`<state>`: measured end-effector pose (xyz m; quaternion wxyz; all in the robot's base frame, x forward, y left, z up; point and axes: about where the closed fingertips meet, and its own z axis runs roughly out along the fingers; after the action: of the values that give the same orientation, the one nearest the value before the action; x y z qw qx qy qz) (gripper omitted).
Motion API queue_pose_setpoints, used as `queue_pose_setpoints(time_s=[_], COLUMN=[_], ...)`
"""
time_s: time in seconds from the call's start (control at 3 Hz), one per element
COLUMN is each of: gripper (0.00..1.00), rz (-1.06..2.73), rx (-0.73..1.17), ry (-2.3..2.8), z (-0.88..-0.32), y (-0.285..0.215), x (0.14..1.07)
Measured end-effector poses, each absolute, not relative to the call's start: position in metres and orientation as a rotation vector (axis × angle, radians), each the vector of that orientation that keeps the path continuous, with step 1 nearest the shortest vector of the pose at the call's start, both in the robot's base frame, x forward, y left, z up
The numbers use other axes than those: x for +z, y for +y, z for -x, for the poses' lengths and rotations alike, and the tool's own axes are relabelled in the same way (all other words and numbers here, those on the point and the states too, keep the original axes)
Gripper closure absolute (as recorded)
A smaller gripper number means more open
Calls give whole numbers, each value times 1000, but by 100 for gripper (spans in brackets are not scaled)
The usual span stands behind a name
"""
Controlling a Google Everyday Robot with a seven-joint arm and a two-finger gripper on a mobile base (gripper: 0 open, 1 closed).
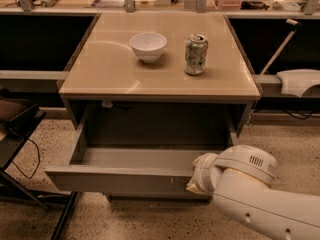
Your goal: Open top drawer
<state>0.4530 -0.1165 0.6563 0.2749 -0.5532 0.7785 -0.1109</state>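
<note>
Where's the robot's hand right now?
In the camera view, the hand sits low on the right, at the right end of the pulled-out top drawer, below the table with the white bowl and can.

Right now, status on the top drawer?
Gripper at top drawer front, right end. Drawer pulled out, tray exposed. Bowl, can on tabletop above, not obstructing.

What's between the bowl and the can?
Bare tabletop, in the camera view; bowl and can stand apart. The gripper is at the top drawer's right front.
</note>
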Motion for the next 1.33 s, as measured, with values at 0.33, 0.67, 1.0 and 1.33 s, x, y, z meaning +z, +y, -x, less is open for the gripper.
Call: queue_pose_setpoints(time_s=[0.33, 0.67, 1.0, 1.33], gripper=[100, 100, 100, 100], rz=[1502, 1502, 1513, 1513], rx=[-301, -301, -303, -303], ry=[2087, 2086, 2082, 2082], z=[-438, -437, -427, -426], y=[-120, -120, -122, -122], x=[654, 656, 654, 655])
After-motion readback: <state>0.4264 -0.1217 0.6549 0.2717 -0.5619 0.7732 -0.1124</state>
